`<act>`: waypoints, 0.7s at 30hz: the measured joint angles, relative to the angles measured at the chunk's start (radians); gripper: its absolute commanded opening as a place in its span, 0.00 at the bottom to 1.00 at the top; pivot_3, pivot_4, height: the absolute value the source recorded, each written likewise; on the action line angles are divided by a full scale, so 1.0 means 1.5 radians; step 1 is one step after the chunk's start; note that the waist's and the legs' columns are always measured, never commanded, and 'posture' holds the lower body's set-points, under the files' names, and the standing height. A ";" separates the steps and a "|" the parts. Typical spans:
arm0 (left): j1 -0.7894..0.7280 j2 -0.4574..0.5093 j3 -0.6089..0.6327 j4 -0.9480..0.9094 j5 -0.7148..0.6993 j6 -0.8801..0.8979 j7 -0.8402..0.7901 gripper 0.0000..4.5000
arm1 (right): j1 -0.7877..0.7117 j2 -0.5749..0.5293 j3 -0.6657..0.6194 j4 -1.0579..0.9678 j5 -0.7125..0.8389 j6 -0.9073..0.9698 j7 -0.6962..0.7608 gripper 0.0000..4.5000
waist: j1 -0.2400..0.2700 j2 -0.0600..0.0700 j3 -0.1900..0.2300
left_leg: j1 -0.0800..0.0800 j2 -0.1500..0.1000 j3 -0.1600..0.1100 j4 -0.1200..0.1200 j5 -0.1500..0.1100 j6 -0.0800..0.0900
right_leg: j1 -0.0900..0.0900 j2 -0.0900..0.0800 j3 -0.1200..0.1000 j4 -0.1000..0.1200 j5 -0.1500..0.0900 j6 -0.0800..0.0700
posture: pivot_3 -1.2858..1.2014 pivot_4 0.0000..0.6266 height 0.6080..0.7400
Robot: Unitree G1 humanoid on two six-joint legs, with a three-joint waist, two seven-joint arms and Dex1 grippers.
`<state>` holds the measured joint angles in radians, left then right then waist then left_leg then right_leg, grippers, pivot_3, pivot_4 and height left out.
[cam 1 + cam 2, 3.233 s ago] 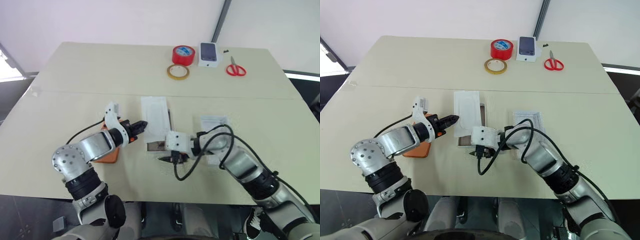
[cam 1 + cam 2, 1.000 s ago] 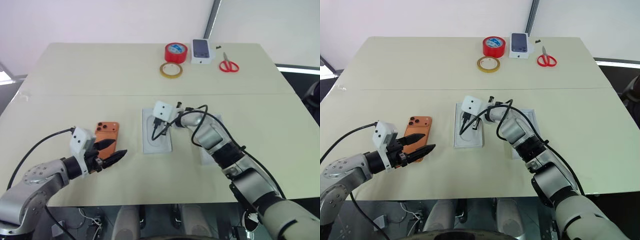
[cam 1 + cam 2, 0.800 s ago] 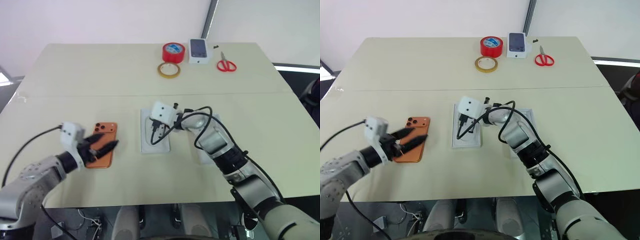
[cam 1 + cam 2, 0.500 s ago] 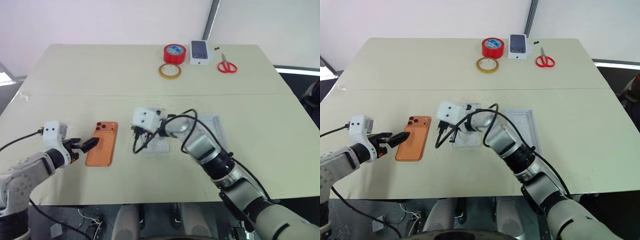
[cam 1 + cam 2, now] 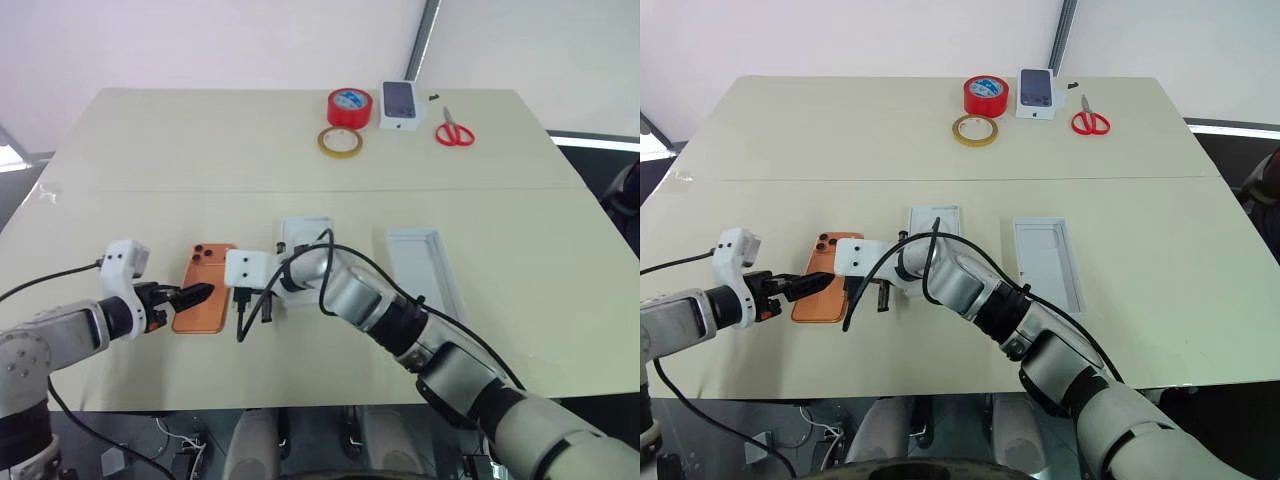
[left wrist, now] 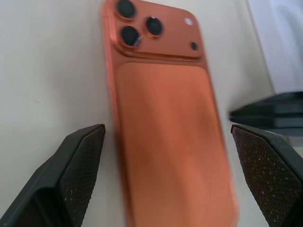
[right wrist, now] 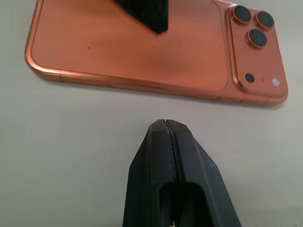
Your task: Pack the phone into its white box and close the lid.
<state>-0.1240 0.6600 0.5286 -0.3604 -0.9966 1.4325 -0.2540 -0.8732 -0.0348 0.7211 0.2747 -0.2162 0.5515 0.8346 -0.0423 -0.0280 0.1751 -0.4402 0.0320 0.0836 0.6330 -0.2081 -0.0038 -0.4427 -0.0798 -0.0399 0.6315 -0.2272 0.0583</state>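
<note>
A pale beige table (image 5: 150, 140) stands against a white wall, with a seam line running across its middle. At the far edge sit a roll of red tape (image 5: 349, 106), a ring of yellowish tape (image 5: 340, 142), a small white box picturing a dark phone (image 5: 400, 104) and red-handled scissors (image 5: 454, 132).

The phone (image 5: 204, 300) lies flat on the near left part of the table, orange back up, camera lenses at its far end. It is outside any box.

Left gripper (image 5: 198, 294): fingers spread wide, one on each long side of the phone in the left wrist view, nothing held. In the head views its tips hover over the near left edge of the phone; contact with the phone cannot be told.

Right gripper (image 7: 164, 124): fingers pressed together, holding nothing. The right arm reaches across the table toward the phone's right long edge. In the right wrist view the joined tips sit just beside that edge, apart from it by a narrow strip of table. One black finger (image 7: 147, 14) of the left gripper shows over the far side of the phone in that view.

A shallow white box (image 5: 936, 219) lies just beyond the right forearm, near the table's middle, partly covered by the arm and its cable. The lid (image 5: 1045, 262) lies open side up, well to the right of it, pale inside, empty. Box and lid are apart from each other.
</note>
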 measured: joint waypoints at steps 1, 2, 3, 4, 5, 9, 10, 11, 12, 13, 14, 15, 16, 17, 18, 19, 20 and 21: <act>-0.001 -0.007 0.003 -0.001 -0.003 0.005 0.001 0.99 | -0.001 0.002 0.000 0.006 -0.001 -0.005 0.001 0.00 | 0.000 0.000 -0.001 | 0.000 0.000 0.000 0.000 0.000 0.000 | 0.000 0.000 0.000 0.000 0.000 0.000 | 0.52 0.24 1.00; -0.003 -0.014 0.005 -0.003 -0.005 0.012 0.002 0.99 | -0.002 0.005 0.000 0.012 -0.003 -0.010 0.003 0.00 | 0.000 0.001 -0.001 | 0.000 0.000 0.000 0.000 0.000 0.000 | 0.000 0.000 0.000 0.000 0.000 0.000 | 0.52 0.24 1.00; -0.006 -0.023 0.008 -0.005 -0.010 0.022 0.004 0.99 | -0.003 0.007 0.000 0.017 -0.005 -0.015 0.004 0.00 | 0.000 0.001 -0.003 | 0.000 0.000 0.000 -0.001 0.000 0.000 | 0.000 -0.001 0.000 0.000 0.000 0.000 | 0.52 0.24 1.00; -0.007 -0.031 0.015 -0.006 -0.012 0.029 0.009 0.99 | -0.004 0.007 -0.001 0.020 -0.006 -0.019 0.005 0.00 | 0.000 0.001 -0.003 | 0.000 0.000 0.000 -0.001 0.000 0.000 | 0.000 -0.001 0.000 0.000 0.000 0.000 | 0.52 0.24 1.00; -0.008 -0.038 0.021 -0.006 -0.013 0.033 0.012 0.99 | -0.004 0.007 -0.001 0.022 -0.006 -0.021 0.006 0.00 | 0.000 0.001 -0.004 | 0.000 0.000 0.000 -0.001 0.000 0.000 | 0.000 -0.001 0.000 0.000 0.000 0.000 | 0.52 0.24 1.00; -0.023 -0.070 0.041 -0.006 -0.013 0.061 0.030 0.99 | -0.004 0.007 -0.004 0.026 -0.012 -0.025 0.011 0.00 | 0.001 0.002 -0.006 | 0.000 0.000 0.000 -0.001 0.000 0.000 | 0.000 -0.001 0.000 -0.001 0.000 0.000 | 0.52 0.24 1.00; -0.030 -0.084 0.052 -0.005 -0.016 0.073 0.033 0.99 | -0.004 0.007 -0.005 0.027 -0.012 -0.026 0.012 0.00 | 0.001 0.002 -0.006 | 0.000 0.000 0.000 -0.001 0.000 0.000 | 0.000 -0.001 0.000 -0.001 0.000 0.000 | 0.52 0.24 1.00; -0.034 -0.095 0.057 -0.005 -0.019 0.076 0.036 0.99 | -0.004 0.007 -0.006 0.027 -0.014 -0.026 0.013 0.00 | 0.002 0.002 -0.006 | 0.000 -0.001 0.000 -0.001 0.000 0.000 | 0.000 -0.001 0.000 -0.001 0.000 0.000 | 0.52 0.24 1.00; -0.040 -0.110 0.062 -0.004 -0.026 0.085 0.038 0.99 | -0.004 0.007 -0.007 0.027 -0.016 -0.027 0.013 0.00 | 0.003 0.002 -0.006 | 0.000 -0.001 0.000 -0.001 0.000 0.000 | 0.000 -0.001 0.000 -0.001 0.000 0.000 | 0.52 0.24 1.00; -0.047 -0.124 0.063 -0.002 -0.034 0.095 0.038 0.99 | -0.004 0.007 -0.007 0.028 -0.017 -0.028 0.013 0.00 | 0.003 0.002 -0.006 | 0.000 -0.001 0.000 -0.001 0.000 0.000 | 0.000 -0.001 0.000 -0.001 0.000 0.000 | 0.52 0.24 1.00; -0.051 -0.131 0.063 -0.001 -0.043 0.103 0.038 0.99 | -0.004 0.009 -0.006 0.029 -0.018 -0.030 0.013 0.00 | 0.002 0.002 -0.006 | 0.000 -0.001 0.000 -0.001 0.000 0.000 | 0.000 -0.001 0.000 -0.001 0.000 0.000 | 0.52 0.24 1.00; -0.053 -0.132 0.064 0.000 -0.049 0.107 0.039 0.99 | -0.004 0.010 -0.006 0.029 -0.020 -0.032 0.013 0.00 | 0.001 0.002 -0.006 | 0.000 -0.001 0.000 -0.001 0.000 0.000 | 0.000 -0.001 0.000 -0.001 0.000 0.000 | 0.52 0.24 1.00; -0.053 -0.132 0.066 0.001 -0.054 0.111 0.040 0.99 | -0.003 0.010 -0.006 0.029 -0.020 -0.034 0.013 0.00 | 0.000 0.002 -0.006 | 0.000 -0.001 0.000 -0.001 0.000 0.000 | 0.000 -0.001 0.000 -0.001 0.000 0.000 | 0.52 0.24 1.00; -0.053 -0.133 0.069 0.003 -0.057 0.114 0.041 0.99 | -0.003 0.010 -0.006 0.030 -0.021 -0.037 0.013 0.00 | -0.001 0.002 -0.006 | 0.000 0.000 0.000 -0.001 0.000 0.000 | 0.000 -0.001 0.000 -0.001 0.000 0.000 | 0.52 0.24 1.00; -0.053 -0.133 0.071 0.004 -0.057 0.114 0.041 0.99 | -0.003 0.010 -0.006 0.030 -0.022 -0.039 0.013 0.00 | -0.001 0.002 -0.006 | 0.000 0.000 0.000 -0.001 0.000 0.000 | 0.000 -0.001 0.000 -0.001 0.000 0.000 | 0.52 0.24 1.00; -0.053 -0.132 0.073 0.005 -0.058 0.115 0.042 0.99 | -0.003 0.011 -0.006 0.030 -0.023 -0.039 0.013 0.00 | -0.001 0.002 -0.006 | 0.000 0.000 0.000 -0.001 0.000 0.000 | 0.000 -0.001 0.000 -0.001 0.000 0.000 | 0.52 0.24 1.00; -0.053 -0.132 0.077 0.008 -0.060 0.115 0.043 0.99 | -0.003 0.011 -0.006 0.031 -0.024 -0.041 0.013 0.00 | -0.001 0.002 -0.006 | 0.000 0.000 0.000 -0.001 0.000 0.000 | 0.000 -0.001 0.000 -0.001 0.000 0.000 | 0.52 0.24 1.00; -0.054 -0.132 0.079 0.012 -0.063 0.115 0.044 0.99 | -0.003 0.011 -0.006 0.031 -0.024 -0.042 0.013 0.00 | -0.001 0.002 -0.006 | 0.000 0.000 0.000 -0.001 0.000 0.000 | 0.000 -0.001 0.000 -0.001 0.000 0.000 | 0.52 0.24 1.00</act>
<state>-0.2048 0.4617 0.6478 -0.3421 -1.0917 1.6049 -0.1874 -0.8775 -0.0176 0.7123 0.3216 -0.2521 0.4878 0.8540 -0.0443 -0.0251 0.1658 -0.4397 0.0315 0.0829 0.6309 -0.2081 -0.0040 -0.4432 -0.0814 -0.0398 0.6307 -0.2272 0.0579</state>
